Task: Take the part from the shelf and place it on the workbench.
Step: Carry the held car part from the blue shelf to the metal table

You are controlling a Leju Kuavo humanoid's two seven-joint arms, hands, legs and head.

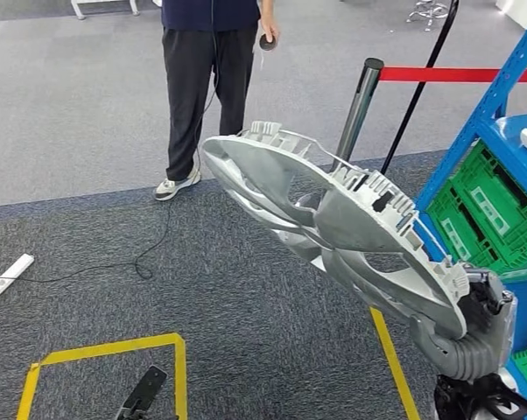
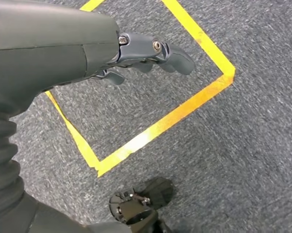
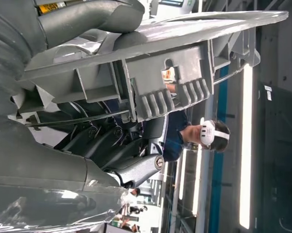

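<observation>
Gripping the grey part (image 1: 333, 223) at its near end, the right hand (image 1: 475, 324) holds it over carpet; the left hand (image 2: 152, 53) hangs empty, fingers loose.

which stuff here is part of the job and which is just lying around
Job:
large silver-grey moulded plastic part
right hand holding it
blue metal shelf

Lying about:
white power strip
green plastic crates
red barrier belt
yellow floor tape square

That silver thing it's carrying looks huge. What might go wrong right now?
The right hand holds the long silver part at one end only, so it might tip or slip. Its far end reaches toward a person and a barrier post, which a turn might strike. A cable on the floor could trip someone.
</observation>
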